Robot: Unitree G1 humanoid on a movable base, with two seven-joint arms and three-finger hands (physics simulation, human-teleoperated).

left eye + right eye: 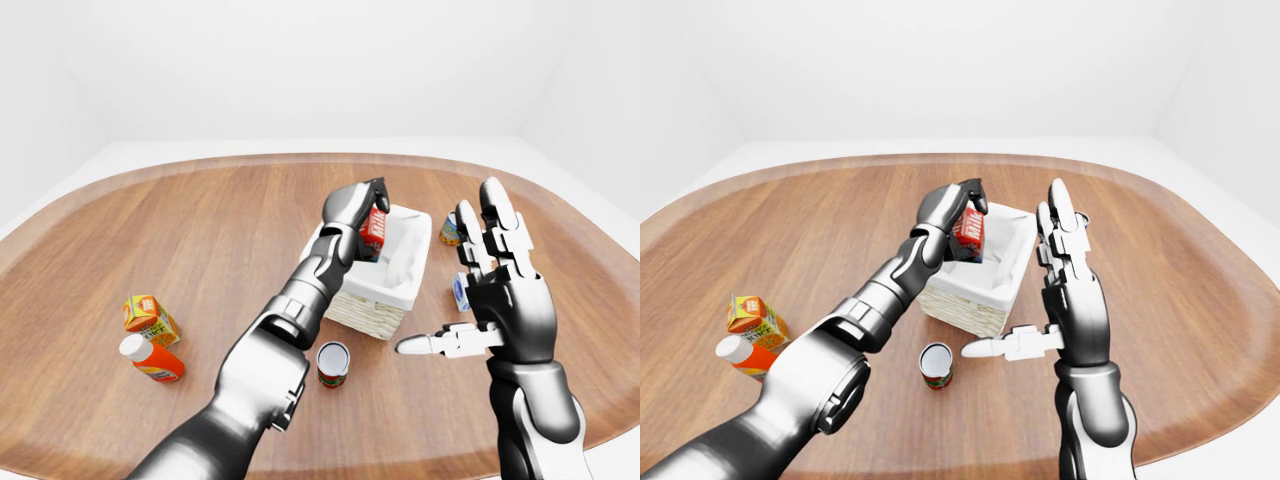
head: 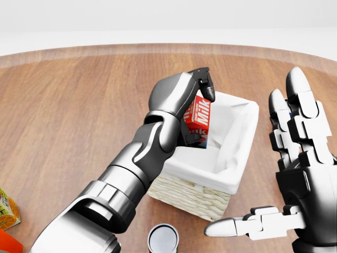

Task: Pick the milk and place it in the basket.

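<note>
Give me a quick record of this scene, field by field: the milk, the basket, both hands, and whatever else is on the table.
milk carton: red, held over the basket's opening, lower end dipping inside
basket: wicker, white cloth lining, nothing else visible inside
left hand: fingers closed round the carton
right hand: open, fingers spread, right of the basket, holding nothing
tin can: upright, below the basket in the left-eye view
orange juice carton: far left
orange bottle: standing beside the juice carton
table: wooden, rectangular

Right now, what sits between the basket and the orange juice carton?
In the left-eye view, only the left arm crosses over bare wood between the basket and the orange juice carton; its left hand holds the milk.
</note>
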